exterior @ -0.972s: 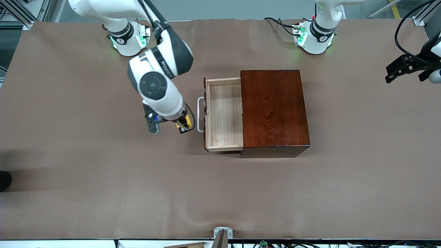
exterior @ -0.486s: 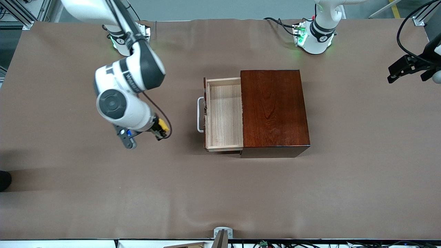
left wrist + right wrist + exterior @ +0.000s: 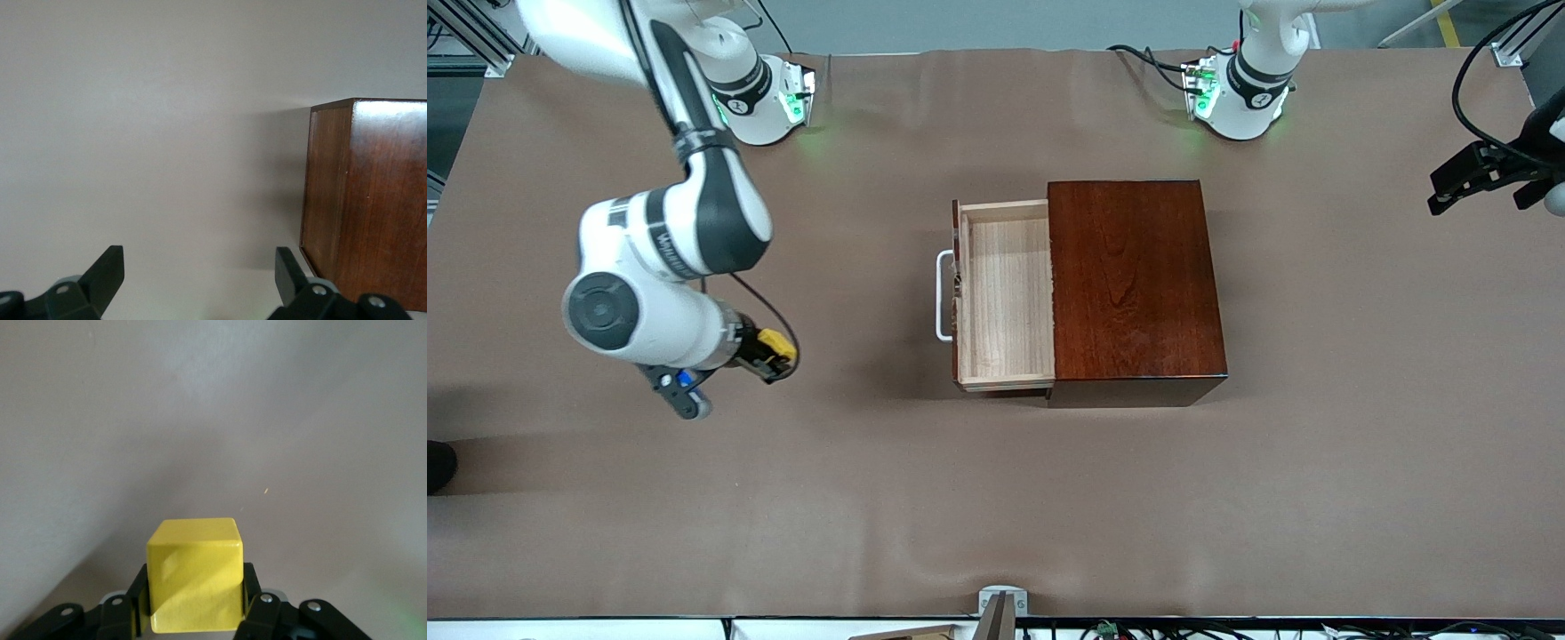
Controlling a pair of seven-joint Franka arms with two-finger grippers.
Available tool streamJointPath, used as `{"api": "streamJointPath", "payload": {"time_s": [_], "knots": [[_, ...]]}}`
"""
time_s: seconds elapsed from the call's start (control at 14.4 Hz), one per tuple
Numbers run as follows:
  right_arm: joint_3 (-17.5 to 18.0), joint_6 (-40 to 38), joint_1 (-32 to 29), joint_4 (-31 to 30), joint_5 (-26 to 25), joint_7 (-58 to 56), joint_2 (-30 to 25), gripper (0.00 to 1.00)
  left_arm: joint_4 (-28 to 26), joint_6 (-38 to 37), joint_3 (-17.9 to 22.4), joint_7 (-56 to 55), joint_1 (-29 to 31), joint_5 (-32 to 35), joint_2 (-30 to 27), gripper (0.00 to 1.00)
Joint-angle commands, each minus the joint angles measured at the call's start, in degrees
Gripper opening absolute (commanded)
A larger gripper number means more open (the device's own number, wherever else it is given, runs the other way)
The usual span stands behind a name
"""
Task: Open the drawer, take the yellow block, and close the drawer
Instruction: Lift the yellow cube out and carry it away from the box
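Right gripper (image 3: 769,354) up in the air over bare worktop (image 3: 996,498), well apart from the box (image 3: 1134,289), out past the handle side toward the right arm's end. Fingers (image 3: 257,610) clenched on the yellow block (image 3: 194,575), one pad on each side face, block sitting square between them with its top face level in the right wrist view. Same block also showing in the front view as a bit of yellow (image 3: 775,340) at the tip of the wrist, off the worktop.

Drawer (image 3: 1003,293) pulled out of the box on the side facing the right arm's end, pale wood tray open to the camera, nothing visible inside. White handle (image 3: 942,295) sticking out from the dark front panel, nothing touching it.

Left gripper (image 3: 1480,173) parked at the left arm's end of the worktop, well clear of the box, just waiting. Fingers (image 3: 110,273) released, spread wide with nothing between them, and only a side wall of the box (image 3: 363,200) plus bare worktop showing in the left wrist view.
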Motion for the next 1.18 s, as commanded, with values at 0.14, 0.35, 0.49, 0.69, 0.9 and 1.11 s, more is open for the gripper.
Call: {"api": "streamJointPath", "payload": {"time_s": [0.14,0.35,0.49,0.69,0.9,1.11], "knots": [[1.0,1.4,-5.7,-4.3,-2.4,-14.4,-1.9,0.28,0.0,0.0,-0.3,1.5,0.9,-1.8,-0.2,1.00],[1.0,7.4,-9.7,-10.5,-4.7,-25.0,-4.1,0.28,0.1,0.0,-0.3,1.5,0.9,-1.8,-0.1,1.00],[1.0,10.6,-13.1,-13.5,-4.7,-33.0,-4.6,0.28,0.1,0.0,-0.3,1.5,0.9,-1.8,-0.1,1.00],[1.1,15.4,-17.0,-17.4,-4.7,-42.9,-4.6,0.28,0.1,0.0,-0.4,1.5,0.9,-1.8,-0.1,1.00],[1.0,22.2,-20.5,-21.6,-4.7,-51.7,-4.6,0.28,0.1,0.1,-0.4,1.5,0.8,-1.8,-0.1,1.00],[1.1,29.5,-22.4,-26.8,-4.7,-55.6,-4.4,0.28,0.1,0.1,-0.4,1.4,0.8,-1.8,-0.1,1.00]]}}
